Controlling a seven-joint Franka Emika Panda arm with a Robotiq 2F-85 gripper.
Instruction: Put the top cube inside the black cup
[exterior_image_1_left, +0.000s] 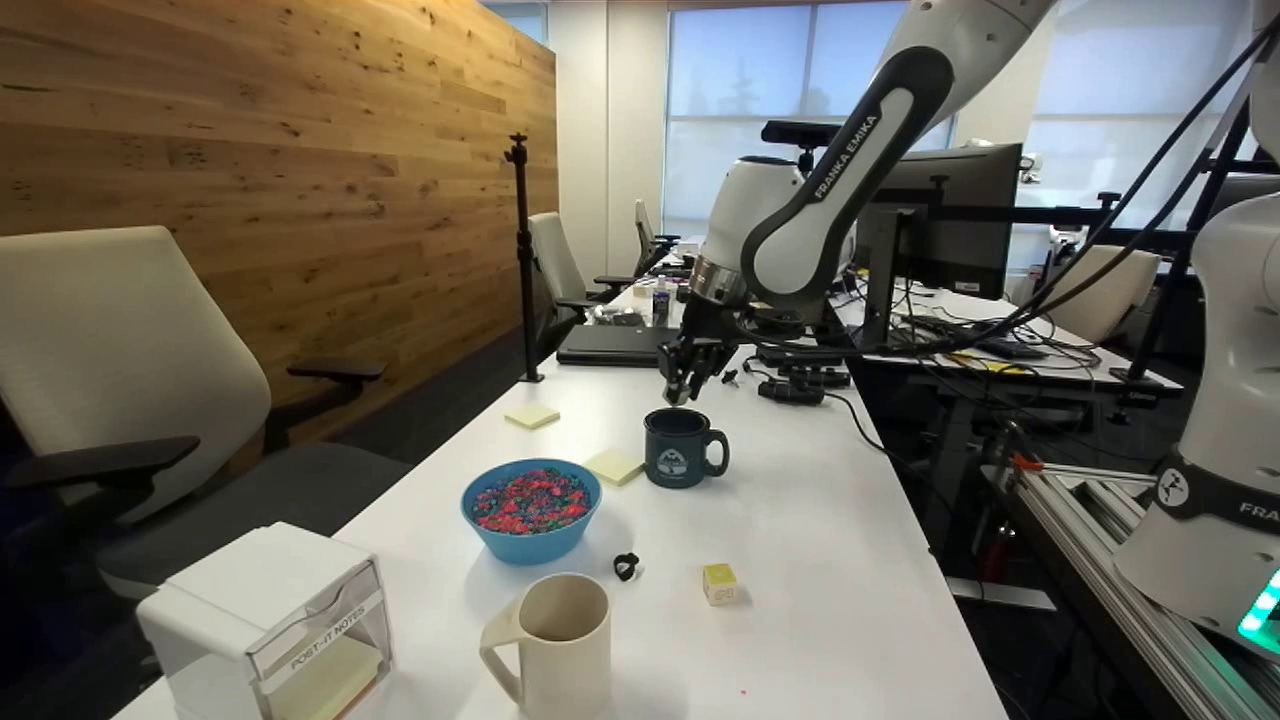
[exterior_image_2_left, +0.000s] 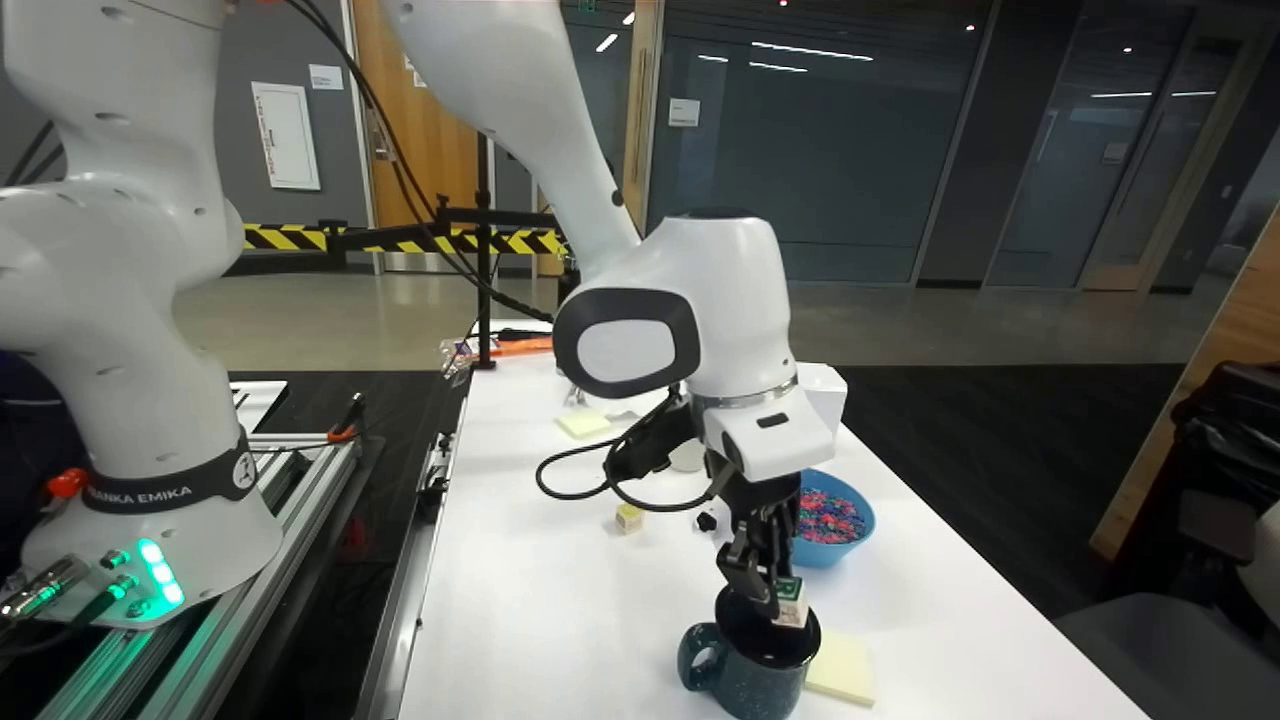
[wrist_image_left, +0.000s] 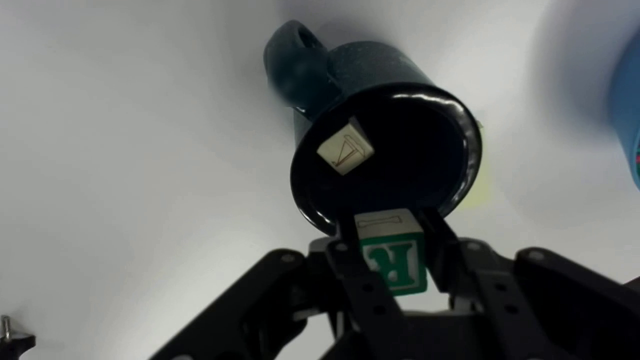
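Tool (wrist_image_left: 389, 229) grips green-lettered cube (wrist_image_left: 396, 262) above cup (wrist_image_left: 375, 65) containing pale cube (wrist_image_left: 346, 151).

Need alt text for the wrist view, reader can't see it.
The gripper holds a green-lettered cube, which overlaps the lower rim of a dark mug in the picture. Inside the mug is a pale cube with a line drawing; a blue bowl is cut off by the right edge.
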